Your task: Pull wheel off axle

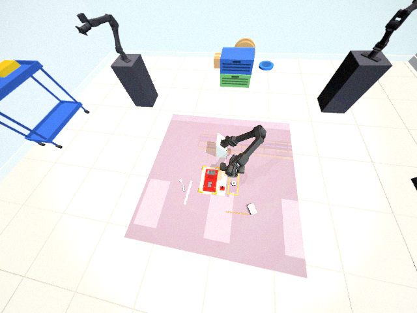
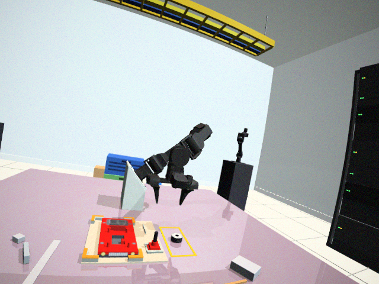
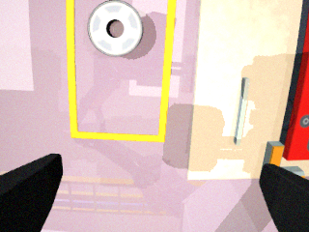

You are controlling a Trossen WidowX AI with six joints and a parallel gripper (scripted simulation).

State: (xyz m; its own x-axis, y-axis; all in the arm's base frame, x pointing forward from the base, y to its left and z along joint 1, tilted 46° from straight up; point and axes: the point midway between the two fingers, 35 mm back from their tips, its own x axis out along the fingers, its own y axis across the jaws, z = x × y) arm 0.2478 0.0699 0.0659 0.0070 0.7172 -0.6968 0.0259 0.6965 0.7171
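Observation:
The wheel (image 1: 233,185) (image 2: 176,240) (image 3: 98,30) lies flat on the table, black-sided with a white face and a centre hole. It is inside the yellow outline of the marked area (image 1: 232,194) (image 2: 183,255) (image 3: 72,87), touching no line. The upright axle (image 2: 156,236) is a bare black post on a red base (image 2: 154,246) (image 1: 222,188), at the board's right side. My gripper (image 2: 169,203) (image 3: 164,169) is open and empty. It hangs above the table, behind the marked area and apart from the wheel. In the top view the arm hides its fingertips.
The pale board (image 2: 147,259) (image 3: 217,63) holds a red car body (image 1: 210,180) (image 2: 105,241) between orange corners, and a thin grey pin (image 3: 240,111). A pale angled panel (image 1: 220,149) (image 2: 132,195) stands behind the board. A grey block (image 1: 251,208) (image 2: 244,267) lies in front on the right.

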